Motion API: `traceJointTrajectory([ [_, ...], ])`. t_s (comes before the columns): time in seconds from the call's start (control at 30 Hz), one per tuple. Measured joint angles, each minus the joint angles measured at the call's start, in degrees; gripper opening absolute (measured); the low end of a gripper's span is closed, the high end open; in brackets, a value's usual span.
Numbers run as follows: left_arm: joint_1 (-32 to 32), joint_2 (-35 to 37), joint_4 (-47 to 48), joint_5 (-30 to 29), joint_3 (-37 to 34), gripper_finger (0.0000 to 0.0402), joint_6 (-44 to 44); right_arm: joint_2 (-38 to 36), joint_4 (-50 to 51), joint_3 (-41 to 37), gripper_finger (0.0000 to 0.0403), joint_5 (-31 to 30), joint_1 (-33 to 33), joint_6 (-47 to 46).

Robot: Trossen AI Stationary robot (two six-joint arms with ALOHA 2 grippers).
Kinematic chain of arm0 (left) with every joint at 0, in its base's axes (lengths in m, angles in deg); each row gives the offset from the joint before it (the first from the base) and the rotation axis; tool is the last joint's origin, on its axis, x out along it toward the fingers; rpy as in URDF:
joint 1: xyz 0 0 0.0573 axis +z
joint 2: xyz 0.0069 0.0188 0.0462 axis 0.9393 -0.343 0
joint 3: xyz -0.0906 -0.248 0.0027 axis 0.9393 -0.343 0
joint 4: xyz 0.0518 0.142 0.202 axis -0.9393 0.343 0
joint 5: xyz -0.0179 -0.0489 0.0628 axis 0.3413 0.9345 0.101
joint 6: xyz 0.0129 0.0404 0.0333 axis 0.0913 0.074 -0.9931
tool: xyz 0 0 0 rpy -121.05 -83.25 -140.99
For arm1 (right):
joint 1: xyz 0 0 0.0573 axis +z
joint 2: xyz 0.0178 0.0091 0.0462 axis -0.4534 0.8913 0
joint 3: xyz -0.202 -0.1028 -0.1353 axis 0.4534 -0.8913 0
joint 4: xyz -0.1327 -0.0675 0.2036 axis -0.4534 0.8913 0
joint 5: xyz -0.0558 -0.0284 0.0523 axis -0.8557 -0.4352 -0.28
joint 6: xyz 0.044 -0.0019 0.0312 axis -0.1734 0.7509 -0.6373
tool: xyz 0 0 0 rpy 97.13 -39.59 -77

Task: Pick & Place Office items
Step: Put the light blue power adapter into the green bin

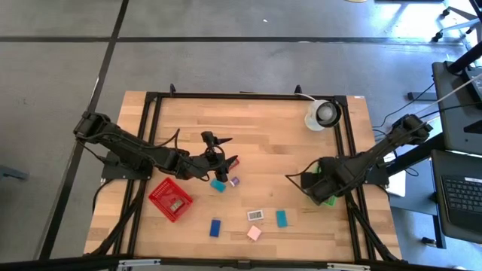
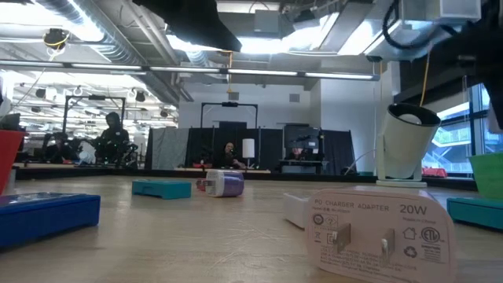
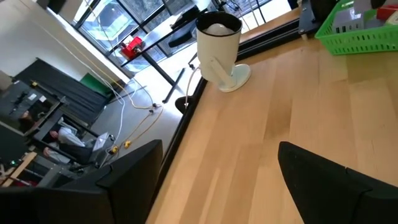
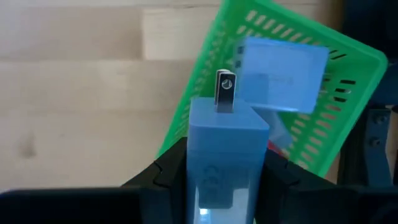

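Several small office items lie on the wooden table: a teal block (image 1: pixel 218 185), a purple piece (image 1: pixel 234 181), a blue block (image 1: pixel 215 227), a small white digital display, a pink piece (image 1: pixel 254 233) and another teal block (image 1: pixel 282 218). My right gripper (image 4: pixel 224 168) hangs over the green basket (image 4: pixel 292 118) at the table's right edge, shut on a blue adapter block (image 4: pixel 225 140). Another blue block (image 4: pixel 283 71) lies inside that basket. My left gripper (image 1: pixel 214 143) stands open above mid-table, nothing between its fingers (image 3: pixel 134 180). My right gripper pinches the blue adapter block by its two opposite sides (image 4: pixel 199 162) between its two fingers, coming from above and pointing down. The block's end with the metal prong (image 4: pixel 225 90) sticks out past the fingertips. The block hangs clear, over the green basket's rim.
A red basket (image 1: pixel 170 199) stands at the table's near left, below my left arm. A white round object with a dark centre (image 1: pixel 322 114) stands at the far right corner. A black frame runs along the table's edges.
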Motion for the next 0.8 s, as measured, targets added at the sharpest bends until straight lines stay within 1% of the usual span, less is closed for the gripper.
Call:
traceJointTrajectory([
  [0.2, 0.00, 0.00, 0.00, 1.85, -0.01, 0.0316, -0.02, 0.00, -0.58, -3.67, 0.0124, -1.53, -0.02, -5.52],
  [0.63, 0.00, 0.00, -0.02, 14.66, 0.00, 0.0316, 0.00, 0.01, -2.57, -4.30, 0.0124, -5.59, -0.02, -9.31],
  [0.8, 0.00, 0.00, -0.02, 19.28, -0.01, 0.0316, 0.00, 1.56, -2.67, -4.30, 0.0125, -5.99, -0.02, -9.42],
])
